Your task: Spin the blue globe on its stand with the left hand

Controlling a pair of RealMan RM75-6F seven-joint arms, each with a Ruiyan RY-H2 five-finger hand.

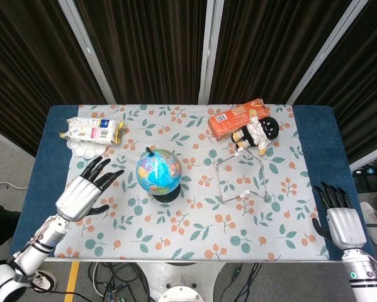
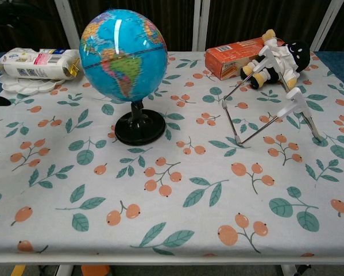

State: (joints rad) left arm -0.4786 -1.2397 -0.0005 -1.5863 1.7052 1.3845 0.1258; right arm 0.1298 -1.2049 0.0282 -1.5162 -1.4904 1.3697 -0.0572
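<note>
Left of the blue globe (image 1: pixel 158 171), the left hand (image 1: pixel 84 192) hovers with fingers (image 1: pixel 104 174) spread, and should brush its side lightly without tipping the black stand (image 2: pixel 139 129).

The table (image 1: pixel 314 135) has a blue top, mostly covered by a white cloth (image 1: pixel 188 226) printed with leaves and orange berries. On the cloth stand a globe (image 1: pixel 158 170) on a black base near the middle, a wire stand (image 1: pixel 241 179) to its right, an orange box (image 1: pixel 235 117) with a doll (image 1: pixel 257 133) leaning against it at the back, and a packet (image 1: pixel 92 129) on a white plate (image 1: pixel 87 148) at the back left.
</note>
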